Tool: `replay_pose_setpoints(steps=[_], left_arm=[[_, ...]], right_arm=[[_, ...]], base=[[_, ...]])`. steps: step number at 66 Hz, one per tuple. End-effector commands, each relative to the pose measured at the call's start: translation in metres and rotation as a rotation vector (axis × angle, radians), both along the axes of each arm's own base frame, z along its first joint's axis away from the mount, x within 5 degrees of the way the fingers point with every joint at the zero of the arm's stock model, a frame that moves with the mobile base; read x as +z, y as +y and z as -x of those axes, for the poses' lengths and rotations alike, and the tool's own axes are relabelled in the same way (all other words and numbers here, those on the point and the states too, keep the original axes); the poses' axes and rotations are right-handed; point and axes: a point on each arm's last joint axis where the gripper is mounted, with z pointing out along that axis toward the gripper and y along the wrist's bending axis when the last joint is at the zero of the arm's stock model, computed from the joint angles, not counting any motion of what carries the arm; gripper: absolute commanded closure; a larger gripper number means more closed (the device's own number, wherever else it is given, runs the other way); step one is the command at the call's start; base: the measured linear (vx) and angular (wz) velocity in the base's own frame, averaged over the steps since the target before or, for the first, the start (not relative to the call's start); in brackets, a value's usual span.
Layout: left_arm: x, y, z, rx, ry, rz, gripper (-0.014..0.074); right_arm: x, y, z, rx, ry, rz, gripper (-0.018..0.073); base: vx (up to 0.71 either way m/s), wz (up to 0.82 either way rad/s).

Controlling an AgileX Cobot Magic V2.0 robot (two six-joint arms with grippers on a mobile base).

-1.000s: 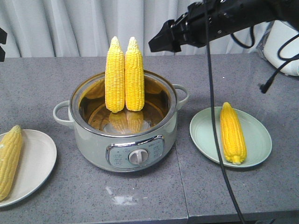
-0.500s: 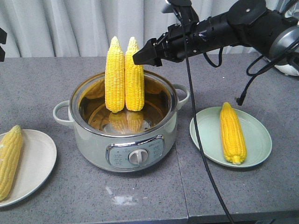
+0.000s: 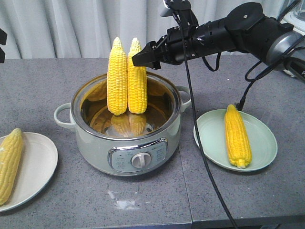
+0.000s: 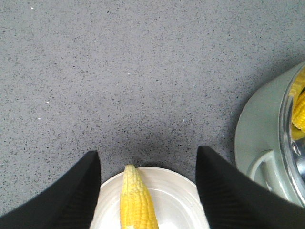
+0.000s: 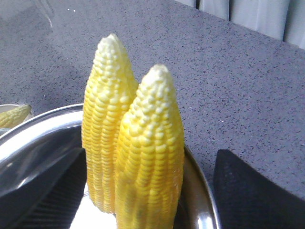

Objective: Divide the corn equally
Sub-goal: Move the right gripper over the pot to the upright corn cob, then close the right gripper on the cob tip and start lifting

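Step, judged: approach for pick, halfway through task.
- Right gripper (image 3: pixel 142 56): level with top of nearer pot cob (image 3: pixel 137 78), jaws spread wide, nothing held. Wrist view: pot pair framed between fingers, no contact seen.
- Next move, judged: advance, close on nearer pot cob alone, lift straight up clear of pot (image 3: pixel 128 143) rim. Second pot cob (image 3: pixel 117 78) leans against it and may topple.
- Left gripper (image 4: pixel 147 153): wide, empty, above left-plate cob (image 3: pixel 9 164) on white plate (image 3: pixel 40 162).
- Green plate (image 3: pixel 264 143): right-plate cob (image 3: pixel 237 136).
- Corn: bright yellow, tapered, pale tips, even kernel rows. Pot pair upright, plate cobs flat.

Glossy polished metal pot (image 3: pixel 125 129), matt speckled stone-look table (image 3: pixel 43 90), knobbly corn (image 3: pixel 127 76)
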Motion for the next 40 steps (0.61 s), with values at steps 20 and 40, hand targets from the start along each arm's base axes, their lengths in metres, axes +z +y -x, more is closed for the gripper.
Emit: replay_pose_setpoints(steps=[20, 40], left_arm=[[0.021, -0.001, 0.008, 0.003, -0.107, 0.01, 0.0166], [0.021, -0.001, 0.008, 0.002, -0.107, 0.01, 0.0166]], right_arm=[[0.024, 0.006, 0.004, 0.014, -0.085, -0.083, 0.002], [0.012, 0.019, 0.001, 0.024, -0.096, -0.054, 0.002]], base=[[0.0, 0.0], [0.0, 0.0]])
